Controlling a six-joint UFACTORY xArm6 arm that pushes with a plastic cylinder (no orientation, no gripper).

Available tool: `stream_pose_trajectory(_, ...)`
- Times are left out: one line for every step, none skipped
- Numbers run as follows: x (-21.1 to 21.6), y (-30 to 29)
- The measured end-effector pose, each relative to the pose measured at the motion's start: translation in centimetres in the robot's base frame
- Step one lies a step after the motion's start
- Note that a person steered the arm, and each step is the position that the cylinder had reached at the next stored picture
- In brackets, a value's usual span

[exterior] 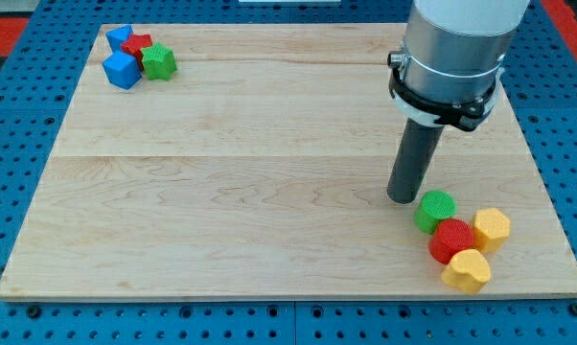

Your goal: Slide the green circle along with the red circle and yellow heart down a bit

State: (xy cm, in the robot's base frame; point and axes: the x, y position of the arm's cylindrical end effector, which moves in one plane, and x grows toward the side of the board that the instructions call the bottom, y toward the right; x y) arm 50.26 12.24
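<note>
The green circle [434,211] sits near the view's bottom right on the wooden board [221,192]. The red circle [452,240] touches it just below and to the right. The yellow heart [466,271] lies below the red circle, close to the board's bottom edge. My tip [402,198] stands on the board just left of and slightly above the green circle, very close to it; contact cannot be told.
A yellow hexagon-like block [492,229] sits right of the red circle. At the view's top left is a cluster: two blue blocks [122,70] [119,38], a red block [137,47] and a green star-like block [158,62].
</note>
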Motion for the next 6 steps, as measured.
stream_pose_trajectory(0.1, 0.0)
stream_pose_trajectory(0.1, 0.5)
stream_pose_trajectory(0.2, 0.7)
stream_pose_trajectory(0.6, 0.8)
stream_pose_trajectory(1.1, 0.8)
stream_pose_trajectory(1.2, 0.8)
